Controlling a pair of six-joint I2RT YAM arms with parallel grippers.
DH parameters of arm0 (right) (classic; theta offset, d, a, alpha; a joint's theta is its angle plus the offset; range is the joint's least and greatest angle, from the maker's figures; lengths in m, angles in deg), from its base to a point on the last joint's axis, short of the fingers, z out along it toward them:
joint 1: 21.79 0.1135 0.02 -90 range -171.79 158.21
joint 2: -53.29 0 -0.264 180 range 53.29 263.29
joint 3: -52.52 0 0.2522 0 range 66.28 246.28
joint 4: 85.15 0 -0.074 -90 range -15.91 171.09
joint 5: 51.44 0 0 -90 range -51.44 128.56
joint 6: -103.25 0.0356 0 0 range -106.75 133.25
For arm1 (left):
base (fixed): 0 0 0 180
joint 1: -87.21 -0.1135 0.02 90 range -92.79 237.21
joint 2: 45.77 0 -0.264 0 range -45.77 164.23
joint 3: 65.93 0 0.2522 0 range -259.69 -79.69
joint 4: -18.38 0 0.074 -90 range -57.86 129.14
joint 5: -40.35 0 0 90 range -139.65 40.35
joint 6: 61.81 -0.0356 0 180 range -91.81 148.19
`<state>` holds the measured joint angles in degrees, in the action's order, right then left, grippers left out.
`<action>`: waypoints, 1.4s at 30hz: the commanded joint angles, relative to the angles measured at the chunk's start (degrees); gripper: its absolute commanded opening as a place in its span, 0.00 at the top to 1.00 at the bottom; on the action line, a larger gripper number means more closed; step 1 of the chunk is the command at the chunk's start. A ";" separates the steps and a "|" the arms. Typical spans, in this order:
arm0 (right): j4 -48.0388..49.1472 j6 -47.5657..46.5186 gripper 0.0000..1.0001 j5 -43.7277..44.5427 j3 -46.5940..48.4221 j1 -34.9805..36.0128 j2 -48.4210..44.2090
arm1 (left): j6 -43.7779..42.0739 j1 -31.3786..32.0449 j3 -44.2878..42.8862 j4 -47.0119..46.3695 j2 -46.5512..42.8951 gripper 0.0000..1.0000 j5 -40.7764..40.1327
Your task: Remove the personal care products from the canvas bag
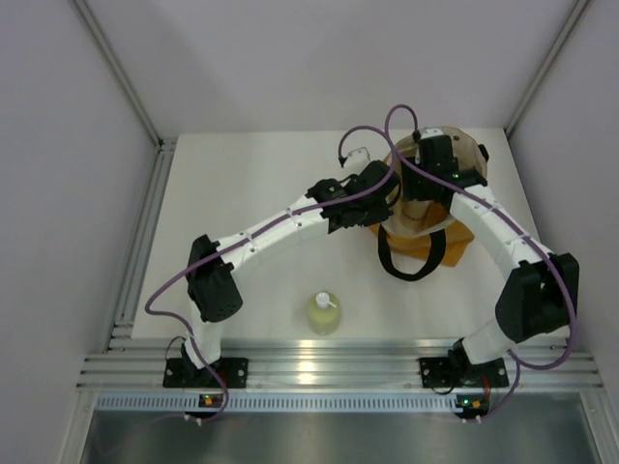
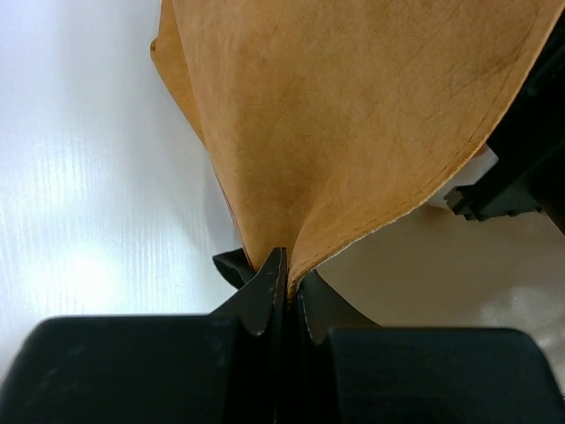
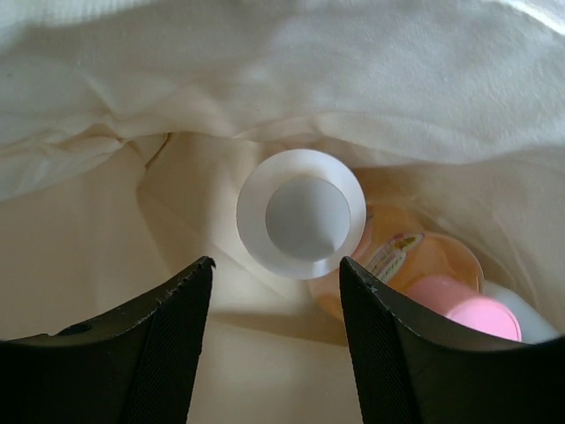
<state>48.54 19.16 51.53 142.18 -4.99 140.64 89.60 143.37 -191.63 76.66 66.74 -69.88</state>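
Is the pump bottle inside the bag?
No, the pump bottle stands on the table, apart from the bag.

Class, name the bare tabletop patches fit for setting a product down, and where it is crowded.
Bare: the white tabletop left of the left arm, and the near strip beside the yellow-green pump bottle. Crowded: far right, where the left end effector pinches the mustard-tan canvas bag and the right end effector reaches inside.
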 commanded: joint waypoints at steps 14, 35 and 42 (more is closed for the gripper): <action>2.59 -4.68 0.41 5.22 5.40 -0.89 5.19 | 1.96 0.00 0.85 -1.71 -2.38 1.00 -1.57; 6.72 -3.19 0.64 -1.11 3.21 -1.77 8.54 | 0.56 -0.09 0.58 -2.85 -2.21 1.00 -0.78; 8.21 -2.84 0.74 -2.25 0.83 -2.91 7.31 | 0.38 -0.09 0.49 -3.12 -1.85 1.00 -0.51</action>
<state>53.28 15.84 50.70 144.26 -6.61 148.29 90.80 143.37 -191.30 75.32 66.57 -70.05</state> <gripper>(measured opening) 0.421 0.056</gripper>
